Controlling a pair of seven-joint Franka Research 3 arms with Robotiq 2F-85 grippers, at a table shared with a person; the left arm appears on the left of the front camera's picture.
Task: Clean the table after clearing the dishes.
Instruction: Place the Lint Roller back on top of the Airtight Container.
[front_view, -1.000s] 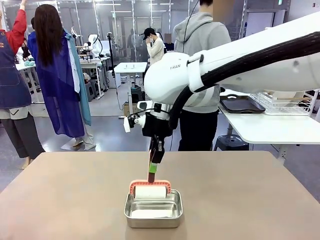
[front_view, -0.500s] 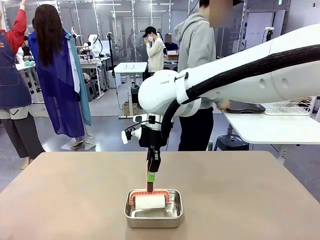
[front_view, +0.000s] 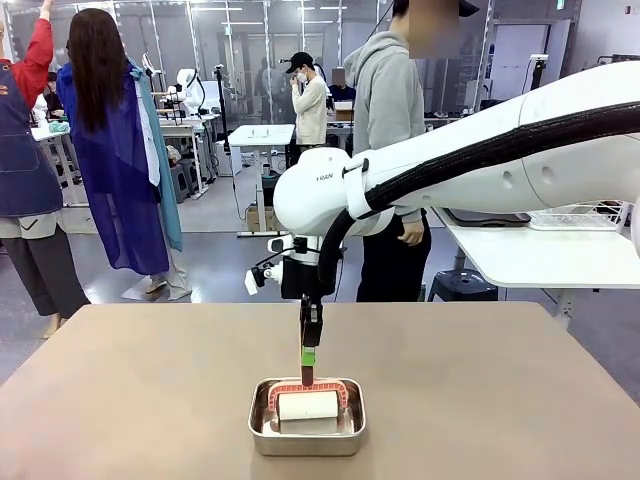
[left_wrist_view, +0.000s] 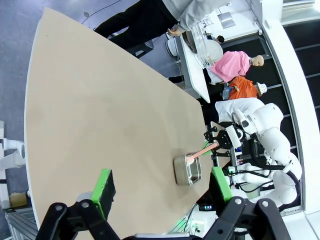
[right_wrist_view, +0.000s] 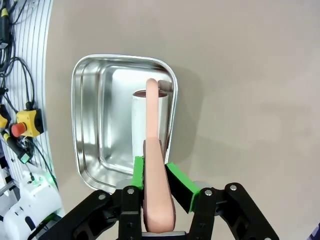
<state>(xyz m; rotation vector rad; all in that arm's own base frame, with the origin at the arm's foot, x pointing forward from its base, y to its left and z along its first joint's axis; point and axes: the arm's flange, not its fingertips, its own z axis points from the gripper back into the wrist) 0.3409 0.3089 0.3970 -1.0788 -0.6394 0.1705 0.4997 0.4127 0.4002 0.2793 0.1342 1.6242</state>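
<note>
Beige-brown and matte, the worktop (front_view: 150, 390) carries one thing: a small silver pan (front_view: 307, 418) near the robot's edge, about midway across. Inside the pan lies a lint roller (front_view: 309, 403), its white roll resting on the bottom within a pink frame and its pink handle (right_wrist_view: 155, 170) rising up out of the pan.

From the picture's right the right arm reaches over the worktop, and the right gripper (front_view: 307, 358) hangs straight down over the pan. In the right wrist view its green pads (right_wrist_view: 181, 186) flank the handle closely; whether they press it or have a slight gap I cannot tell.

Seen in its own wrist view, the left gripper (left_wrist_view: 160, 186) hovers above the worktop with its fingers spread wide and nothing between them.

Beyond the far edge a person in a grey hoodie (front_view: 392, 90) stands beside a white table (front_view: 540, 255).
</note>
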